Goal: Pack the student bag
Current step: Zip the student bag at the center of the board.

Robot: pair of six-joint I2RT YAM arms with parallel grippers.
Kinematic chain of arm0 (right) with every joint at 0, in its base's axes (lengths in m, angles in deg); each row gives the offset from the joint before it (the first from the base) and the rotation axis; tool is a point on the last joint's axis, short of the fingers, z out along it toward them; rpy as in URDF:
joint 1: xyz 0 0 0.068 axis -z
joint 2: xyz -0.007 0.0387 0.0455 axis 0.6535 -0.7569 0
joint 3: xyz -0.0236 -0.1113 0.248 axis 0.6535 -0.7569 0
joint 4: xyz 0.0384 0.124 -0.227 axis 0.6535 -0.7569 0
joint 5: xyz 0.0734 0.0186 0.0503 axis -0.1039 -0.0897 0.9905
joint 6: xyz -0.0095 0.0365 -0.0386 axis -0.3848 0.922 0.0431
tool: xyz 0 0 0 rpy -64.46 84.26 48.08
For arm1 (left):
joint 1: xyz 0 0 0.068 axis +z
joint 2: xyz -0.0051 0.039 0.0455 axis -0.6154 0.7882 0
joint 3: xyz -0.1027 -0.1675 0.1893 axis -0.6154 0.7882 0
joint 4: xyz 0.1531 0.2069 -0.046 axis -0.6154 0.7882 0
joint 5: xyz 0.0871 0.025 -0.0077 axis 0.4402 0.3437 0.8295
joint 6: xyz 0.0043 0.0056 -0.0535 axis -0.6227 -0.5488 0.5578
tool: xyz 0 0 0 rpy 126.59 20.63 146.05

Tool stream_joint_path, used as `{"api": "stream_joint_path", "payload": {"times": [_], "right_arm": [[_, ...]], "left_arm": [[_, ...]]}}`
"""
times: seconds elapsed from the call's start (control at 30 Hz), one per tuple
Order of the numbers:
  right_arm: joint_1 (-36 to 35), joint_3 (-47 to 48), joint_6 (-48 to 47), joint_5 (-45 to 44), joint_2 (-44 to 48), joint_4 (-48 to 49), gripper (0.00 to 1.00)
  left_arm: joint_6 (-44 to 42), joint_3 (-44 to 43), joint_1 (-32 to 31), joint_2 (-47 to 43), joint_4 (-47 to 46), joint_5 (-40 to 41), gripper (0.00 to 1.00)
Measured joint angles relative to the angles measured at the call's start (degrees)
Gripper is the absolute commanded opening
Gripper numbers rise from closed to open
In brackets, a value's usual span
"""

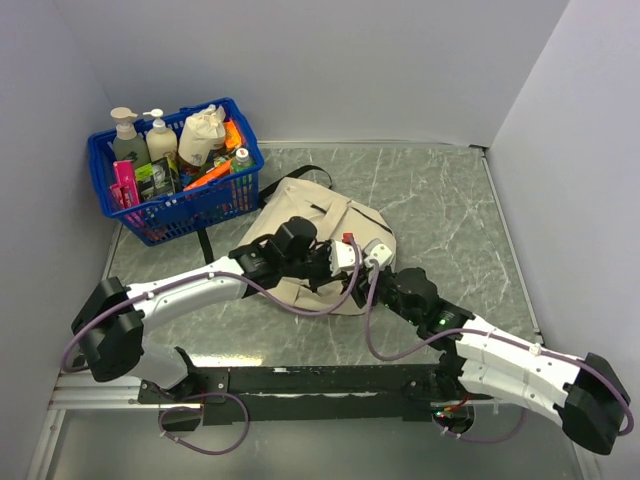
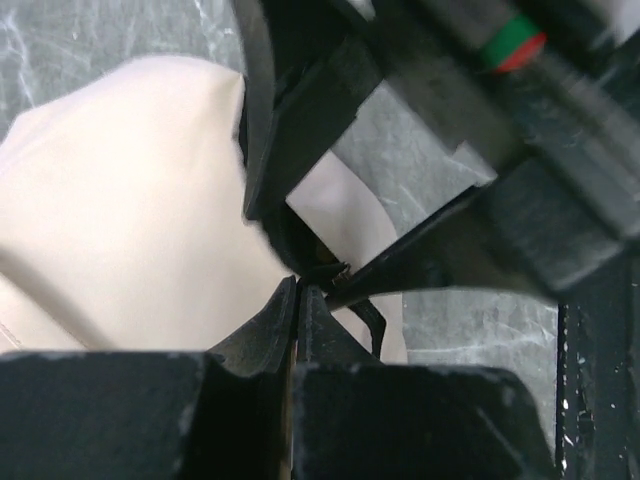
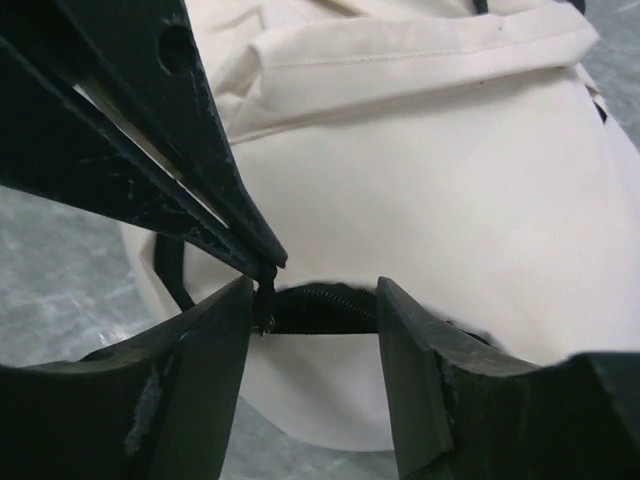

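My left gripper pinched shut, seemingly on zipper pull of student bag. My right gripper gaped empty, lower centre. Judged: anchor fabric, draw along zipper track.

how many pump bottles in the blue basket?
2. One pump bottle in the basket's far-left corner, the other just right of it, next to the cream pouch. Others may be hidden under the clutter.
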Motion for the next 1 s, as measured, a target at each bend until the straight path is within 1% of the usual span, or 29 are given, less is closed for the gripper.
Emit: {"api": "stream_joint_path", "payload": {"times": [0.07,0.1,0.17,0.2,0.27,0.33,0.37,0.4,0.43,0.47,0.5,0.53,0.57,0.67,0.77,0.8,0.87,0.9,0.93,1.0], "right_arm": [[-0.6,1.3,-0.3,-1.0,-1.9,0.4,0.44],[-0.6,1.7,-0.2,-1.3,-2.7,0.9,0.34],[-1.1,2.4,0.2,-1.2,-4.1,1.9,0.26],[-1.3,2.7,0.0,-1.6,-4.8,2.4,0.22],[-1.4,3.1,0.0,-1.7,-5.6,2.8,0.22],[-1.7,3.3,0.0,-1.8,-5.9,2.9,0.18],[-1.7,3.3,0.0,-1.9,-6.0,2.9,0.17],[-1.8,3.4,-0.1,-2.3,-6.0,2.9,0.12],[-1.8,3.4,-0.3,-2.8,-6.0,2.8,0.09],[-1.8,3.5,-0.3,-3.1,-6.0,2.7,0.03],[-1.8,3.5,-0.3,-3.5,-6.0,2.7,0.0],[-1.8,3.5,-0.2,-3.8,-6.1,2.5,0.0],[-1.8,3.5,-0.2,-4.0,-6.1,2.4,0.0],[-1.9,3.6,-0.1,-4.3,-6.1,1.9,0.0],[-2.2,3.6,0.0,-3.9,-6.1,0.5,0.0],[-2.4,3.6,0.0,-3.7,-6.1,0.1,0.0],[-2.6,3.5,0.2,-3.3,-5.9,-0.4,0.0],[-2.6,3.5,0.4,-3.1,-5.8,-0.5,0.0],[-2.6,3.5,0.7,-2.8,-5.5,-0.8,0.0],[-2.6,3.5,1.2,-2.4,-5.0,-1.4,0.0]], "left_arm": [[-0.3,0.2,0.4,-0.6,0.0,0.0,0.02],[-0.7,0.3,0.7,-0.9,-0.2,-0.1,0.02],[-1.3,0.7,1.2,-1.7,-0.3,0.3,0.02],[-1.1,0.9,1.4,-2.1,-0.1,0.4,0.05],[-1.1,1.2,1.5,-2.5,-0.1,0.4,0.09],[-1.0,1.7,1.6,-2.9,-0.3,0.4,0.22],[-1.0,1.7,1.6,-3.0,-0.3,0.4,0.3],[-0.7,1.7,1.6,-3.1,-0.2,0.4,0.58],[-0.2,1.7,1.5,-3.1,-0.2,0.4,0.68],[-0.2,1.7,1.5,-3.1,-0.2,0.4,0.73],[0.4,1.7,1.4,-3.1,-0.2,0.5,0.86],[0.8,1.7,1.4,-3.1,-0.2,0.7,0.89],[1.0,1.7,1.4,-3.2,-0.2,0.8,0.9],[2.5,1.7,1.7,-3.3,-0.2,0.4,0.86],[3.3,1.8,2.4,-3.7,-0.2,-1.0,0.75],[3.6,2.1,2.5,-3.8,-0.5,-1.5,0.7],[4.0,3.8,2.6,-4.4,-1.0,-3.0,0.64],[3.9,5.0,2.6,-4.7,-1.6,-4.0,0.58],[4.0,6.1,2.5,-4.7,-2.0,-4.6,0.56],[3.9,8.5,2.1,-4.7,-3.0,-5.4,0.56]]}}
